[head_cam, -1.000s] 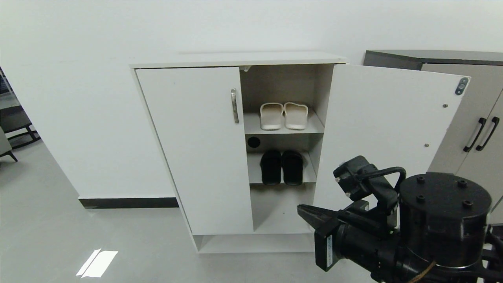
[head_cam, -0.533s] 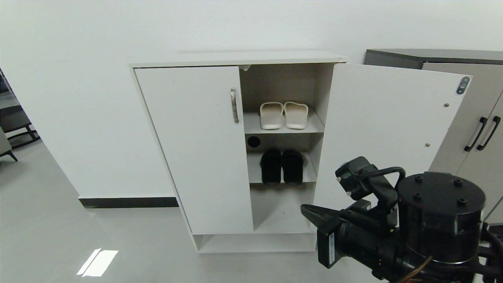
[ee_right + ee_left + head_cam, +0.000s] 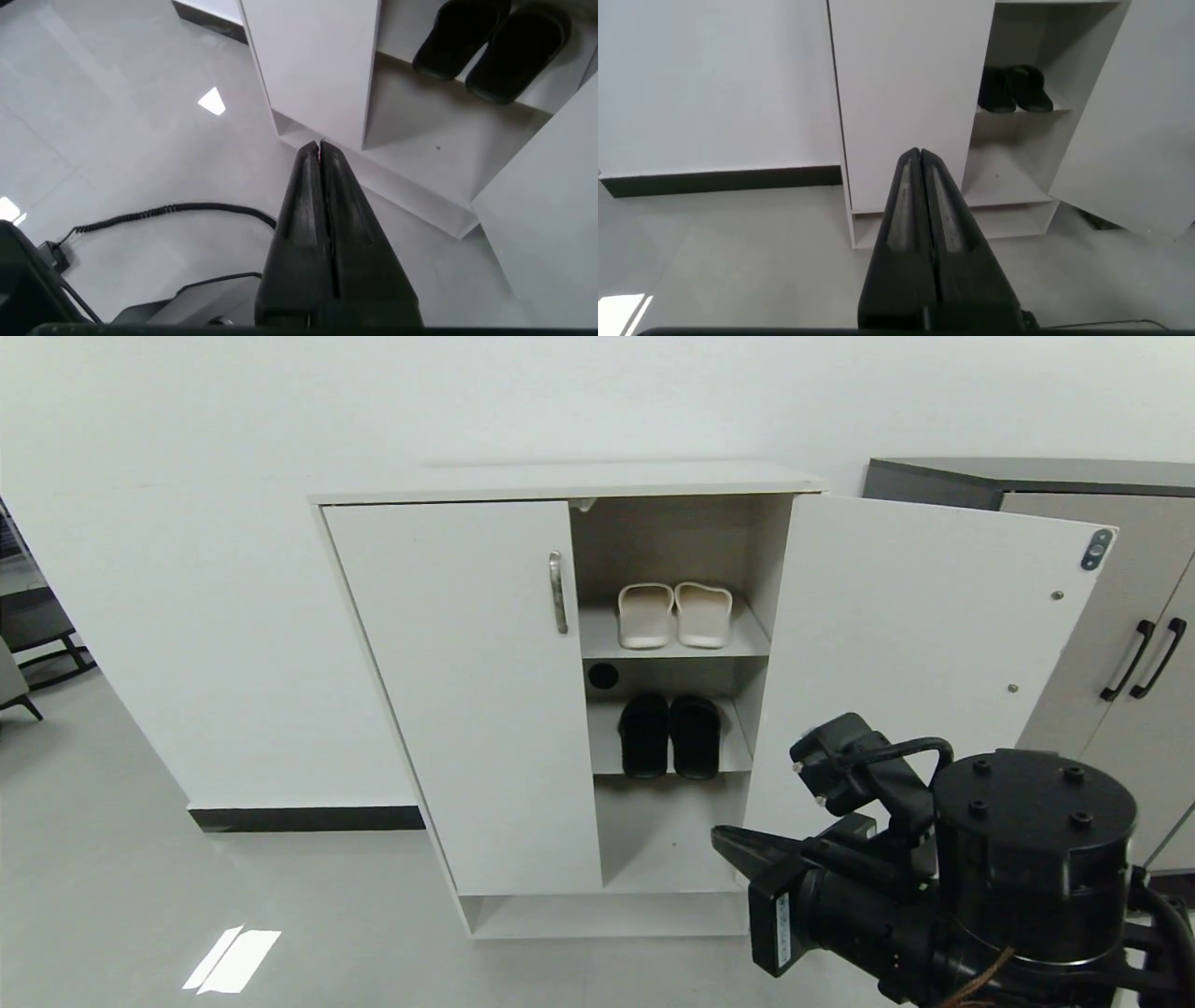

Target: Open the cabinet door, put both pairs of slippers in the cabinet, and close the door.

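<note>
From the head we look forward and down on the cabinet (image 3: 560, 481), far enough back to take in its whole front. Our two wrist cameras sit lower, facing the cabinet's foot, the right one nearer. All three views share the black slippers (image 3: 644, 735) on the cabinet's lower shelf.

Nothing legible for you here. The only print in sight is a small white sticker (image 3: 780, 917) on the black housing behind the right gripper (image 3: 721, 836), low in front of the cabinet (image 3: 467, 709), below its open door. Its marks are too small to read.
</note>
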Robot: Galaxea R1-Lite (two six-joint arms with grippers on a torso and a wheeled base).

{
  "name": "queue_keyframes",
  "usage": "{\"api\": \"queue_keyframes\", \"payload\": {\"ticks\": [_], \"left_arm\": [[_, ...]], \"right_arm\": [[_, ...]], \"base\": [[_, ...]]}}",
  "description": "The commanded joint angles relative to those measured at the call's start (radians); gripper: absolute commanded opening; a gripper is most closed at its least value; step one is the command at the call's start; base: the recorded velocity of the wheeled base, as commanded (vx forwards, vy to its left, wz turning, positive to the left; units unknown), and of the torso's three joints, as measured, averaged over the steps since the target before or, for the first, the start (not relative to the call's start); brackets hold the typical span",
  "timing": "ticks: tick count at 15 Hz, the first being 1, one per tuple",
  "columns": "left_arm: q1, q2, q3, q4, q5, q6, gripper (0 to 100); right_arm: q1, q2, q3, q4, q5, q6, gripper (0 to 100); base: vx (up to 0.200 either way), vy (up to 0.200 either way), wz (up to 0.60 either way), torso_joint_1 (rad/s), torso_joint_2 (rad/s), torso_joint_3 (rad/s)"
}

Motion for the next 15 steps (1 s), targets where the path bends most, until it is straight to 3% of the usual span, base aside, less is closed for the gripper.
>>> {"api": "queue_keyframes", "payload": {"ticks": [1,15], "left_arm": [[0.000,0.000,0.000,0.000,0.000,0.000,0],[0.000,0.000,0.000,0.000,0.000,-0.002,0]], "right_arm": [[0.000,0.009,-0.001,0.000,0.001,0.000,0],[-0.013,0.025,-0.012,0.000,0.001,0.000,0]], "base": [[0.000,0.000,0.00,0.046,-0.34,-0.266],[0.000,0.000,0.00,0.168,-0.45,-0.288]]}}
